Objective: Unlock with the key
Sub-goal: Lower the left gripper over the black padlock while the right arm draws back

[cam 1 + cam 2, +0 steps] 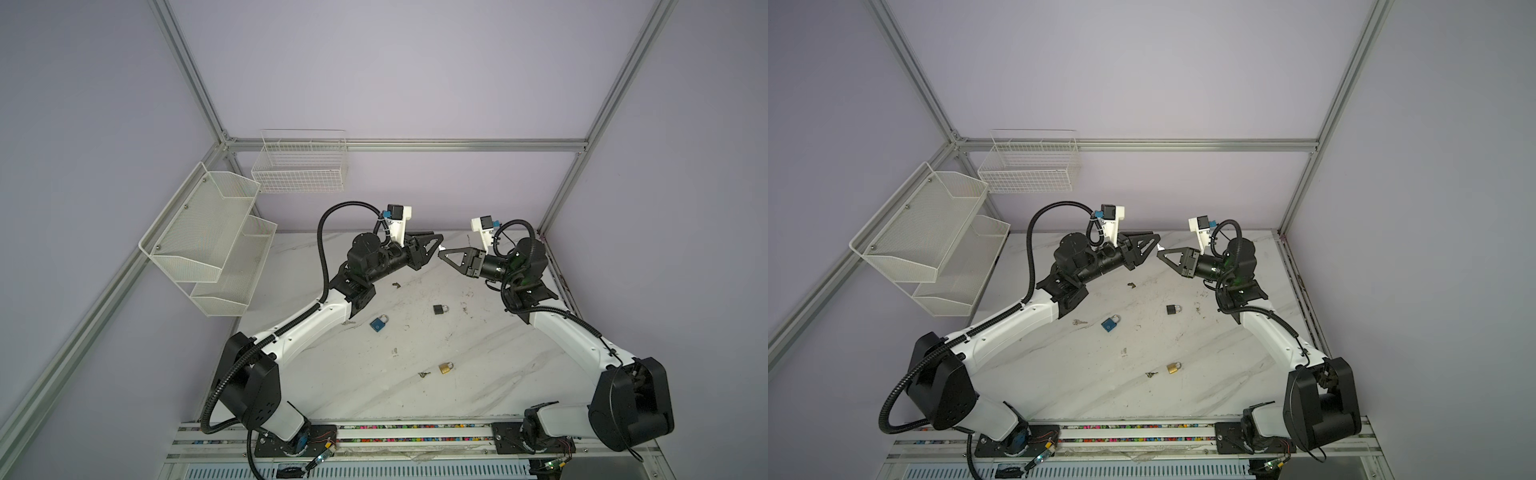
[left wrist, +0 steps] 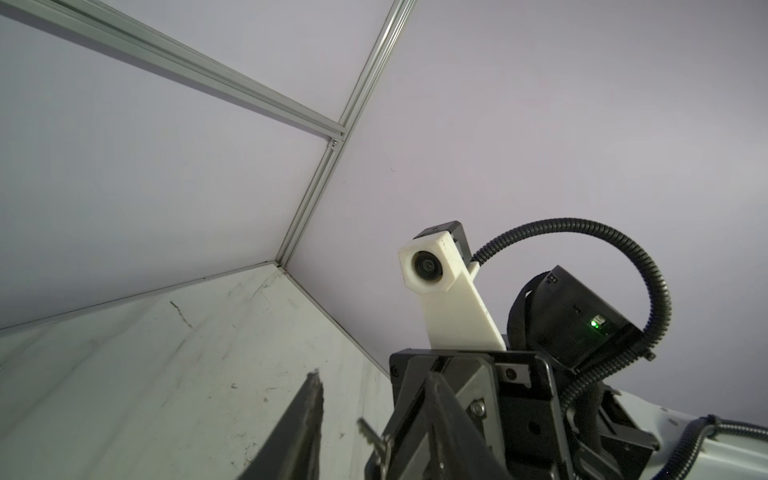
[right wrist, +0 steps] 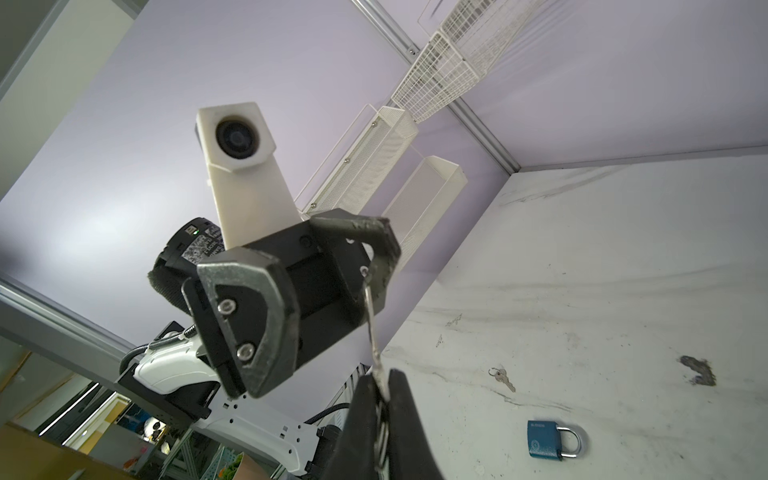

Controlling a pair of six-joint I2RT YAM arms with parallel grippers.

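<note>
Key (image 3: 371, 328) tight in right end effector (image 3: 381, 381)

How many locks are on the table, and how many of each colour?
Blue padlock: 1
Black padlock: 1
Gold padlock: 1
Total: 3 padlocks

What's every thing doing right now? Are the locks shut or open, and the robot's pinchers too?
Left gripper: open, not gripping anything.
Right gripper: shut on the key, held up in the air.
Blue padlock: lying flat, shackle closed.
Black padlock: lying flat, shackle looks closed.
Brass padlock: lying flat, shackle looks closed.
</note>
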